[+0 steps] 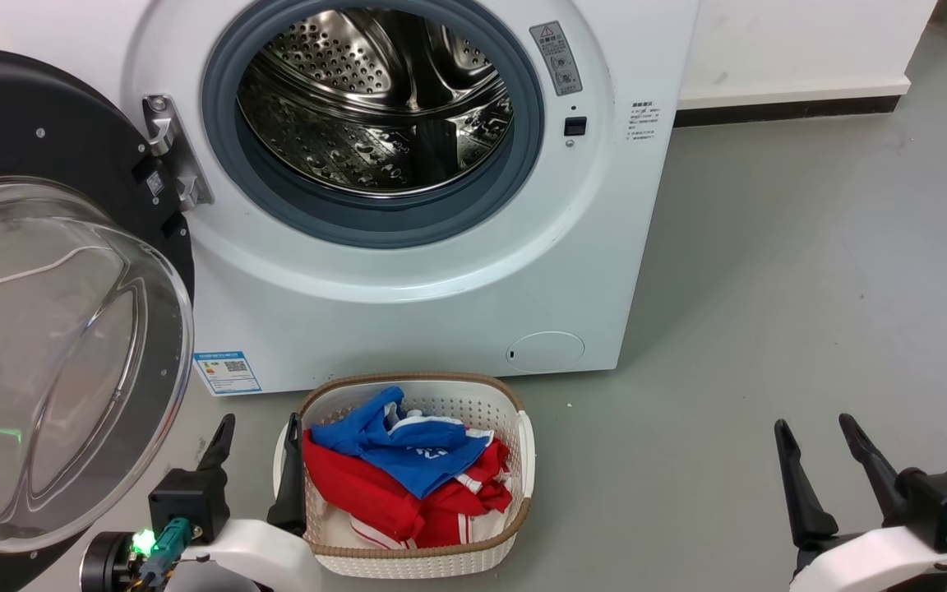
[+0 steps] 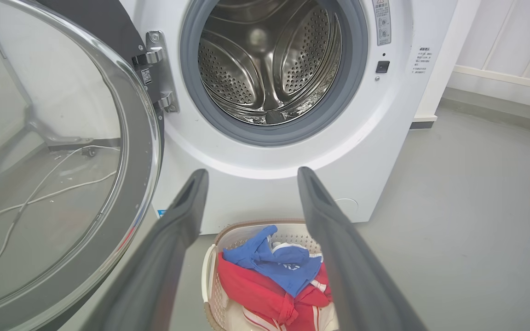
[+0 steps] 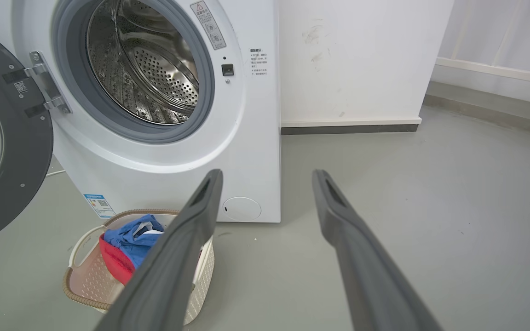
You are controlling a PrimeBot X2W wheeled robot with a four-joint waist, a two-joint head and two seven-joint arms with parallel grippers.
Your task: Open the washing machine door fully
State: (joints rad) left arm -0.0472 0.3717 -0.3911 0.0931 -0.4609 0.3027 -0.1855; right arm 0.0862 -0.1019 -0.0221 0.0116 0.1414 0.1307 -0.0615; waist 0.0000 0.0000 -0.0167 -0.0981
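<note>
Head view: I see the washing machine door (image 1: 62, 329) swung out on its hinge at my left, leaving the drum (image 1: 375, 99) uncovered.
Left hand (image 1: 260, 423): fingers spread wide, holding nothing, beside the laundry basket (image 1: 527, 469).
Right hand (image 1: 815, 423): fingers apart, empty, above the floor.

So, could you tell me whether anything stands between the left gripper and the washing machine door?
Nothing visible does. The washing machine door hangs open just left of the left gripper; the laundry basket sits on the gripper's other side.
</note>
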